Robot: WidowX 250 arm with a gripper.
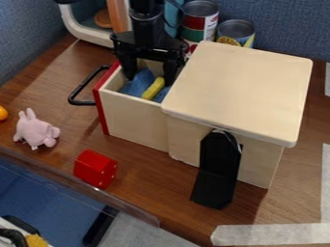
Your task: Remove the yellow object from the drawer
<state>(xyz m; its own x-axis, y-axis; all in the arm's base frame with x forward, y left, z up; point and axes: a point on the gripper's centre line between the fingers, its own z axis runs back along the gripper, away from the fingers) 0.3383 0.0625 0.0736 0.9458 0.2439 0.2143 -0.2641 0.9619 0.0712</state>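
The black gripper [151, 77] hangs down into the rear of the pulled-out drawer [135, 118], its two fingers spread apart. A yellow object [153, 89] lies inside the drawer on blue cloth [138, 84], just below and between the fingertips. Nothing visible is held between the fingers. The drawer has pale wooden sides, a red front and a black handle, and it sticks out to the left of the wooden box.
The wooden box's flat lid [241, 89] rises right of the gripper. Cans [199, 21] stand behind. A pink plush toy [36, 130] and a red block [95, 168] sit left and front. A black bracket [219, 169] leans on the box's front.
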